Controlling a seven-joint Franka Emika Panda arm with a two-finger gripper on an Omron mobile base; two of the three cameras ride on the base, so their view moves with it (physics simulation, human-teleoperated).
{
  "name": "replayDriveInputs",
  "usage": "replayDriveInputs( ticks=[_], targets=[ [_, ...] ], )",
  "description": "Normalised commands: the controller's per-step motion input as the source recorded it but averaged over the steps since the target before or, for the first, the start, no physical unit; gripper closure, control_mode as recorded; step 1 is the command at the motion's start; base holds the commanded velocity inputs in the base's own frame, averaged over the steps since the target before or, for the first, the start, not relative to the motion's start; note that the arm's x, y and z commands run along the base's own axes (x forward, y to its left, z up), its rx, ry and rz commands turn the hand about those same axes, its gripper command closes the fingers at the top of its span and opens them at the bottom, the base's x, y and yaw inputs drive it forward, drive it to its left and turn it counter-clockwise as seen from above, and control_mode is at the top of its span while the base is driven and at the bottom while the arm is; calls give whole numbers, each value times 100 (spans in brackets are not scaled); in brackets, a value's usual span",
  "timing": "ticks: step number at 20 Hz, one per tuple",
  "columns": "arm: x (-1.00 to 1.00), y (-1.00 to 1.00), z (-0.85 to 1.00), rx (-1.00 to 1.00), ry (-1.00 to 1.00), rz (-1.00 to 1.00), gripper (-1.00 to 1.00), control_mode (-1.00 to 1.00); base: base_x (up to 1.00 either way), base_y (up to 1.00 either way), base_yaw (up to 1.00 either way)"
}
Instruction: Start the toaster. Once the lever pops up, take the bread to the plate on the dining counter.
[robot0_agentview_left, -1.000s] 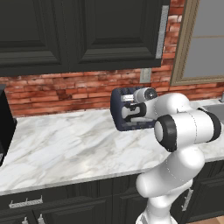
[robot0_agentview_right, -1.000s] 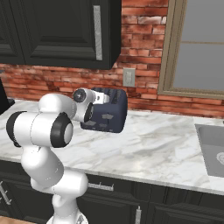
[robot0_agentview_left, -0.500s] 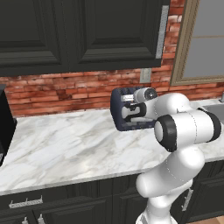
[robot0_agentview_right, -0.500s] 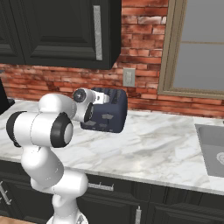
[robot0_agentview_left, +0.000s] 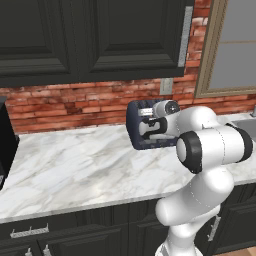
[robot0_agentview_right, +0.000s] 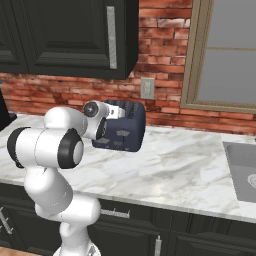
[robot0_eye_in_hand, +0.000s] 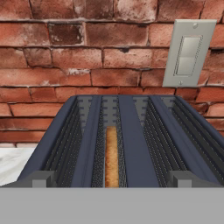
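Observation:
The dark navy toaster (robot0_agentview_left: 136, 141) (robot0_agentview_right: 128, 136) stands on the marble wall counter against the brick wall. My gripper (robot0_agentview_left: 146, 126) (robot0_agentview_right: 111, 118) (robot0_eye_in_hand: 111, 179) hovers at the toaster's near top edge and points toward the wall. It is open, with its fingertips (robot0_eye_in_hand: 40, 179) wide apart on either side of the slots and nothing between them. In the hand view the toaster (robot0_eye_in_hand: 131, 144) shows its slots from above, and a golden-brown slice of bread (robot0_eye_in_hand: 111, 153) sits deep in the second one from the left. The plate and the dining counter are out of view.
A tall black appliance (robot0_agentview_left: 5, 145) stands at the counter's far left. A sink (robot0_agentview_right: 242, 165) lies to the right under a window. A wall switch plate (robot0_eye_in_hand: 188, 50) (robot0_agentview_left: 166, 86) sits behind the toaster. Dark upper cabinets (robot0_agentview_left: 90, 35) hang overhead. Bare marble counter (robot0_agentview_left: 75, 165) stretches left of the toaster.

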Motion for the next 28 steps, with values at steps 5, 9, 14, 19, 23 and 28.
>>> replayDriveInputs(
  ticks=[5, 9, 14, 19, 23, 28],
  targets=[
    [0, 0, 0, 0, 0, 0, -100, -100, 0, 0, 0],
    [0, 0, 0, 0, 0, 0, -100, -100, 0, 0, 0],
    [0, 0, 0, 0, 0, 0, -100, -100, 0, 0, 0],
    [0, 0, 0, 0, 0, 0, -100, -100, 0, 0, 0],
    [0, 0, 0, 0, 0, 0, -100, -100, 0, 0, 0],
    [0, 0, 0, 0, 0, 0, -100, -100, 0, 0, 0]
  ],
)
